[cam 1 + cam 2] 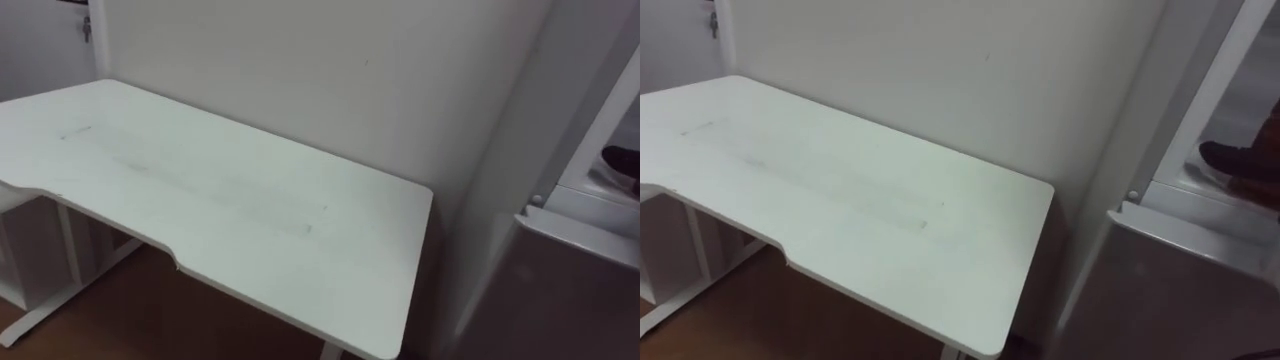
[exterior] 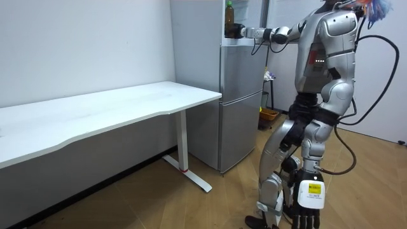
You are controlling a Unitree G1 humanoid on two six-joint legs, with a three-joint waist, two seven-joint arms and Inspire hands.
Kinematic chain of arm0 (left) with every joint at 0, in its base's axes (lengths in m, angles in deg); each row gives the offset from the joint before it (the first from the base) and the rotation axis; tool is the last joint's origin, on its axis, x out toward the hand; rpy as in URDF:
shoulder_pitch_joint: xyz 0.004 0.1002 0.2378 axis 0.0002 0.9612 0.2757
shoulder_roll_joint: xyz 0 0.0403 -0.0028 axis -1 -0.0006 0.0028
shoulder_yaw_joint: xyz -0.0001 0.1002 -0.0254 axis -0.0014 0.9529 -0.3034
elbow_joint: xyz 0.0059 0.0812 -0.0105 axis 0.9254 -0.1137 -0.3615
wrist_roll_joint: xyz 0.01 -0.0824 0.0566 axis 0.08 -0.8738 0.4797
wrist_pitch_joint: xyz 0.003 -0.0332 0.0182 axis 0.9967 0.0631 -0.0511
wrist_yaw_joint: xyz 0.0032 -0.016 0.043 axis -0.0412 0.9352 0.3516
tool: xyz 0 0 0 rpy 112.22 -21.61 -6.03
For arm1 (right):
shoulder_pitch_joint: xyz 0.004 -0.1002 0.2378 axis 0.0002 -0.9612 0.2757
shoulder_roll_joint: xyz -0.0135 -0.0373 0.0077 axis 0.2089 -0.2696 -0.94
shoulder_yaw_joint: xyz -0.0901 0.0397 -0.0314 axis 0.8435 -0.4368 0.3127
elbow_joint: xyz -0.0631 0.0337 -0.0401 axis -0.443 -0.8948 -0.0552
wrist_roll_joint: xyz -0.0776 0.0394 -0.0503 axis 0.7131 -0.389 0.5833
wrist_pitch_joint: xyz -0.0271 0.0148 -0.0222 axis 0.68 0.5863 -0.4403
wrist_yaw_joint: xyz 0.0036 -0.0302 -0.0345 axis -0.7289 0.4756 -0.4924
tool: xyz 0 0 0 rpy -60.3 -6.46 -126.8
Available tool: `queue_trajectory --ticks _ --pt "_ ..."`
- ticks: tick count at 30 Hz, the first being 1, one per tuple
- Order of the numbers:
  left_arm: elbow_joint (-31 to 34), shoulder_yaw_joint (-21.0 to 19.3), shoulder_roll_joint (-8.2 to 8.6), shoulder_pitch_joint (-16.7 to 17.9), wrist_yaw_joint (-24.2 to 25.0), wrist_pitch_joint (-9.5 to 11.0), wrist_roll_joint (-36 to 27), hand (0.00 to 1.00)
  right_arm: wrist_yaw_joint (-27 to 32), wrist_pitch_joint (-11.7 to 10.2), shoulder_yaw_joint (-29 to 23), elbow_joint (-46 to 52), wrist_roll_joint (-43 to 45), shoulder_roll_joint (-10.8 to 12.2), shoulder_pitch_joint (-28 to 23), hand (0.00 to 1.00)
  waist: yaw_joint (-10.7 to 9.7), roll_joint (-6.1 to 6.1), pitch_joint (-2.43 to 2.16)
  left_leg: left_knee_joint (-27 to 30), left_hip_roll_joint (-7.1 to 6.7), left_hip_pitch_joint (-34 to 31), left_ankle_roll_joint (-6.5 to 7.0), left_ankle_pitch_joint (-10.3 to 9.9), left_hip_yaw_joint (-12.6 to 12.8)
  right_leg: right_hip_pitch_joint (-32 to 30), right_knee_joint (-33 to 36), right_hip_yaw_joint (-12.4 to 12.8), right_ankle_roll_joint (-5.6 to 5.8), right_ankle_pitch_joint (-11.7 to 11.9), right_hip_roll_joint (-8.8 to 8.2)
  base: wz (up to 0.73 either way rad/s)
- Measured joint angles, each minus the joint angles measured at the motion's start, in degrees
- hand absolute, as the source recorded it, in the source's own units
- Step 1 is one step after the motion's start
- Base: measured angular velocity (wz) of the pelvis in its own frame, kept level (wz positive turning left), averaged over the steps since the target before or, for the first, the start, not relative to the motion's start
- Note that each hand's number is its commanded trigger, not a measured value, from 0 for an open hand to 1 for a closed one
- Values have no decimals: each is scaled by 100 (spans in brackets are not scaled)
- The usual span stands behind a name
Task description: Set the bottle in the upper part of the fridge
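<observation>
Bottle (image 2: 229, 14) upright in the fridge (image 2: 241, 70) top, right hand (image 2: 239, 30) at its 5 o'clock, grip unreadable; snagging could topple it. Left hand (image 2: 306, 216) hangs, fingers relaxed.

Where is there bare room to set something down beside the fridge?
The long white desk top is bare all over, from the wall to its curved front edge and out to the corner next to the tall grey fridge. Its upper compartment is crowded: the greenish bottle and the right hand are there.
</observation>
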Motion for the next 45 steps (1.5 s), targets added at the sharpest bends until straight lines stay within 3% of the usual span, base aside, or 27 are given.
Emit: queue_trajectory --ticks 10,17,23,31,38,45 --pt "-21 150 -41 108 28 7 -19 0 -238 128 -36 52 -89 3 -14 0 21 0 -1 -74 17 193 0 -7 114 81 -72 152 15 12 6 -5" --pt "53 118 13 248 170 -20 -149 0 -328 335 -115 580 -265 2 -273 0 -131 19 -24 -159 -22 385 11 -20 161 268 -86 155 2 21 -24 0" --pt "51 85 93 267 283 -7 -148 0 -622 509 -540 1363 -311 21 -743 0 -243 137 -63 -217 -53 601 8 -92 214 501 -125 150 32 -7 -23 -1" --pt "-14 75 250 332 393 -11 -147 0 -727 686 -782 1945 -706 23 -958 0 -431 340 -97 -420 -152 921 50 -124 288 718 -168 161 124 -63 -121 -1" --pt "-73 76 353 409 400 -9 -215 0 -710 764 -954 2708 -807 23 -1355 0 -618 443 -80 -685 -220 1201 70 -99 323 853 -77 185 189 -88 -204 -1" --pt "-117 76 371 534 426 26 -195 0 -518 837 -1058 3529 -451 32 -1870 0 -719 389 -56 -763 -220 1297 80 -105 456 820 -75 327 194 -90 -226 -10"
